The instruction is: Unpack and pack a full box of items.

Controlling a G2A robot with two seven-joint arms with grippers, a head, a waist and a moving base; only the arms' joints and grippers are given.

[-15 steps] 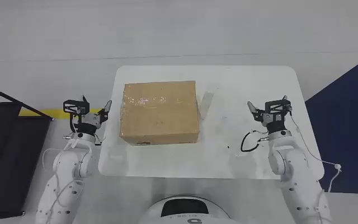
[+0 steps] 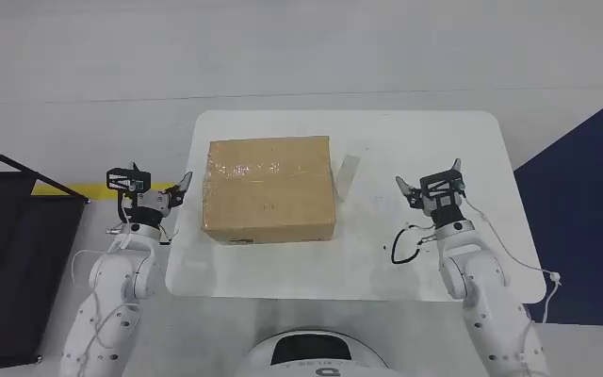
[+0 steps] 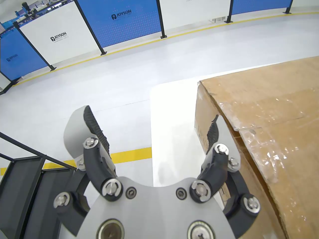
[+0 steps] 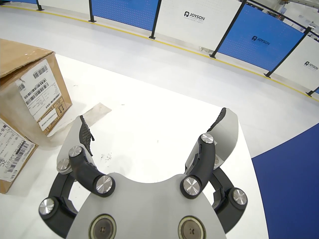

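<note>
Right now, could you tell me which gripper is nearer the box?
The left gripper: it sits right beside the box, at the table edge. The right gripper is over the table, well apart from it.

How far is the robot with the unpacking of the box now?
Done: almost nothing; a loose strip lies on the table beside the box, perhaps removed tape. In hand: nothing; the left gripper and the right gripper are open and empty, one at each side of the box. Left: the box is closed, with shiny tape on top; opening, unpacking and repacking remain.
</note>
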